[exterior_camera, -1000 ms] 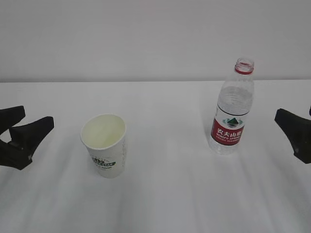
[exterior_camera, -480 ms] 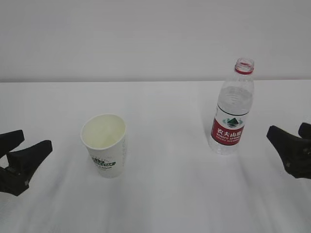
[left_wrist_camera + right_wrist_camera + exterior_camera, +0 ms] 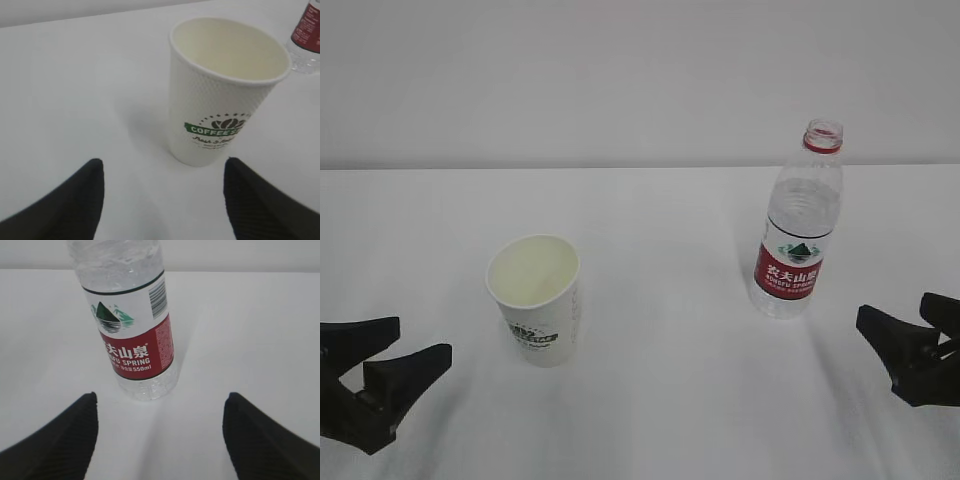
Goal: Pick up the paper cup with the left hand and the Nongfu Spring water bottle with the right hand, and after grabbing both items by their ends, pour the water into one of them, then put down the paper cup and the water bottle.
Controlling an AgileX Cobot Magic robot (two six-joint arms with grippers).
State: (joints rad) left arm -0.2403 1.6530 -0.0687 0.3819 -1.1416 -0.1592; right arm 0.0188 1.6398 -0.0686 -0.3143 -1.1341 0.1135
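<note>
The paper cup (image 3: 533, 300) stands upright on the white table, left of centre, white with a green-and-black logo and a cream inside. My left gripper (image 3: 420, 340) is low at the left edge, open and apart from the cup. In the left wrist view the cup (image 3: 225, 95) stands just beyond the open gripper (image 3: 163, 162), a little right of the gap. The Nongfu Spring water bottle (image 3: 798, 235) stands upright and uncapped at the right. My right gripper (image 3: 892, 310) is open to its right. In the right wrist view the bottle (image 3: 132, 325) stands ahead of the open gripper (image 3: 161, 396). Its water level is hard to tell.
The white table (image 3: 660, 400) runs back to a plain pale wall. The bottle's base (image 3: 307, 35) shows at the top right of the left wrist view. Nothing else stands on the table.
Both grippers have sunk lower in the exterior view. The left one has shifted right toward the cup, the right one left toward the bottle. Cup and bottle have not moved.
</note>
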